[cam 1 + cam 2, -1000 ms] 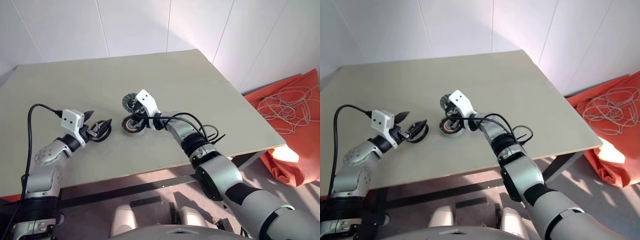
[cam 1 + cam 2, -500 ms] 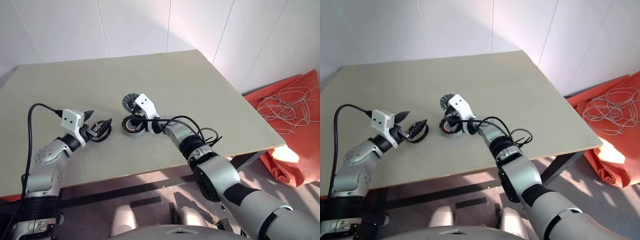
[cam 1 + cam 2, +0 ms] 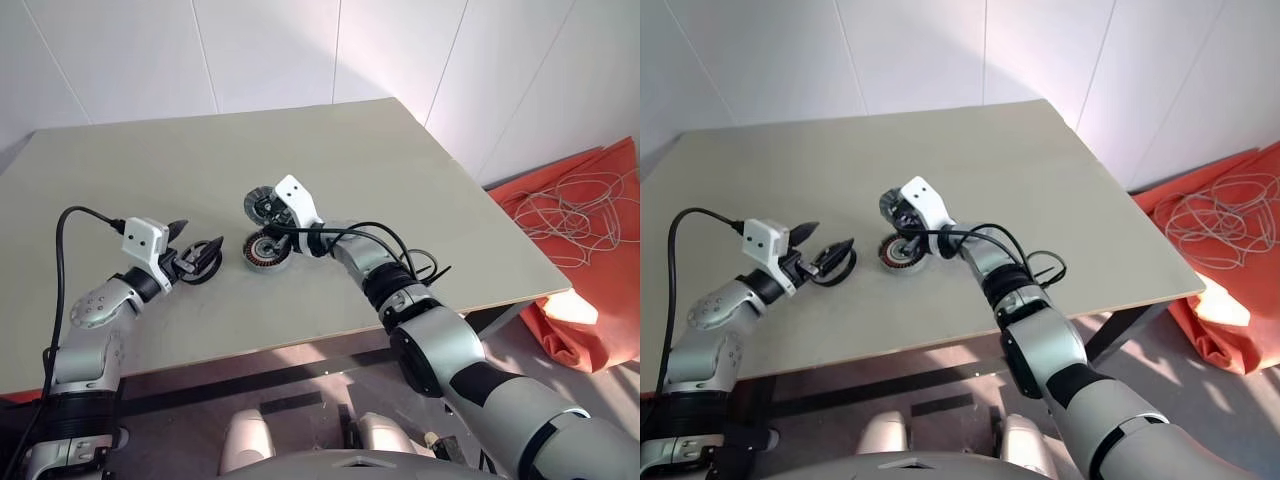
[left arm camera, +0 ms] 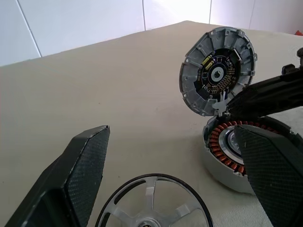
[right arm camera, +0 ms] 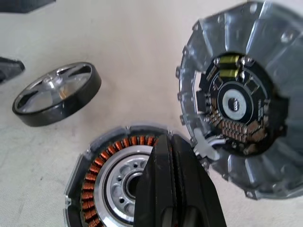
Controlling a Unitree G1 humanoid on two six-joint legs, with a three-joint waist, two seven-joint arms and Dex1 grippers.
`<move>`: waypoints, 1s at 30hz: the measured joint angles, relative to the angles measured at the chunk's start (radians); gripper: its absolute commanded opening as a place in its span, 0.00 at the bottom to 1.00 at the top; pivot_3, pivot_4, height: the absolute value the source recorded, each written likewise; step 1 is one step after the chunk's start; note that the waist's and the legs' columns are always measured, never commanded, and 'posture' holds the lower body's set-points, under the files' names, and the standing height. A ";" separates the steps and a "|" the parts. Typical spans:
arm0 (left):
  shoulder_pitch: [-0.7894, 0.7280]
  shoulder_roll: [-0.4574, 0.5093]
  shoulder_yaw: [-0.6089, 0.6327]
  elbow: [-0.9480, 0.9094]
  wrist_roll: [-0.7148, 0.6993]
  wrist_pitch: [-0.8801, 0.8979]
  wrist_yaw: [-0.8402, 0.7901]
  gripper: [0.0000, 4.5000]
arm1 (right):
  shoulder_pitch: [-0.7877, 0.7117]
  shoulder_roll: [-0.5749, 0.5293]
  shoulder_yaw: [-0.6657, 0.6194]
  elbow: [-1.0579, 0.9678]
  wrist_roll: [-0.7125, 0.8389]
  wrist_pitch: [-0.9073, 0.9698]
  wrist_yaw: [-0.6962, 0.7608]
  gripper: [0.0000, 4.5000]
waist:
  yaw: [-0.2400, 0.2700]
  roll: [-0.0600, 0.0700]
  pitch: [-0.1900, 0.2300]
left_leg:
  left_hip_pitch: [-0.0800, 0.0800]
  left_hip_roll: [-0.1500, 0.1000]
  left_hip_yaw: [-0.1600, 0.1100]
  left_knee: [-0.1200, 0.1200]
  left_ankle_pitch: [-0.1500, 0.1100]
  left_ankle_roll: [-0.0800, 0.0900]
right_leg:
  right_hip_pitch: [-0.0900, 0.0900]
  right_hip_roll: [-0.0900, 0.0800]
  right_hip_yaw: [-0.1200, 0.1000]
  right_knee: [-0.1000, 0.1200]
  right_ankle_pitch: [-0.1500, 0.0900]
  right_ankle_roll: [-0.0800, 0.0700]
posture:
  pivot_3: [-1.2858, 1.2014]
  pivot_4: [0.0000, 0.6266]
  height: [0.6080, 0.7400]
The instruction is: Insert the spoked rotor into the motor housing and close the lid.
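Lid propped open, rotor not in the housing yet

The lid (image 4: 218,71) stands nearly on edge at the housing (image 5: 118,175) rim, with the pinched-shut right gripper (image 5: 176,189) against it, probably holding it up so the windings stay clear. The spoked rotor (image 4: 154,203) lies flat on the table (image 3: 400,160), left of centre, below the wide-open, empty fingers of the left gripper (image 3: 197,259), not lined up for a grab.

A beige table (image 3: 420,180) stands before white panelled walls (image 3: 270,50), orange cloth (image 3: 590,260) beside it.
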State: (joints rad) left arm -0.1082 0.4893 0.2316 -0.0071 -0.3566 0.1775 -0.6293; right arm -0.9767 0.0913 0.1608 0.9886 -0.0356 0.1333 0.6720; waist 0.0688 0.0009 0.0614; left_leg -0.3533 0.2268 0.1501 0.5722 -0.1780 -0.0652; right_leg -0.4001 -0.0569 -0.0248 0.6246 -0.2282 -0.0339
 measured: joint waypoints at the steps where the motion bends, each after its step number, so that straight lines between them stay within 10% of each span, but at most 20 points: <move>1: -0.001 0.000 0.000 0.000 0.001 -0.001 -0.001 1.00 | 0.000 0.001 0.000 0.000 0.000 0.002 0.000 0.01 | 0.000 0.000 0.000 | 0.000 0.000 0.000 0.000 0.000 0.000 | 0.000 0.000 0.000 0.000 0.000 0.000 | 0.52 0.00 1.00; 30: -0.002 0.000 0.000 0.005 0.006 -0.006 -0.008 1.00 | 0.018 0.007 0.007 -0.061 0.000 0.025 0.010 0.01 | 0.000 0.000 0.000 | 0.000 0.000 0.000 0.000 0.000 0.000 | 0.000 0.000 0.000 0.000 0.000 0.000 | 0.52 0.00 1.00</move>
State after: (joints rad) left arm -0.1103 0.4898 0.2317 -0.0022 -0.3510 0.1719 -0.6377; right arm -0.9586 0.0985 0.1676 0.9278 -0.0354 0.1587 0.6819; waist 0.0686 0.0009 0.0614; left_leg -0.3530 0.2271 0.1503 0.5718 -0.1779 -0.0653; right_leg -0.4001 -0.0568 -0.0248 0.6247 -0.2282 -0.0341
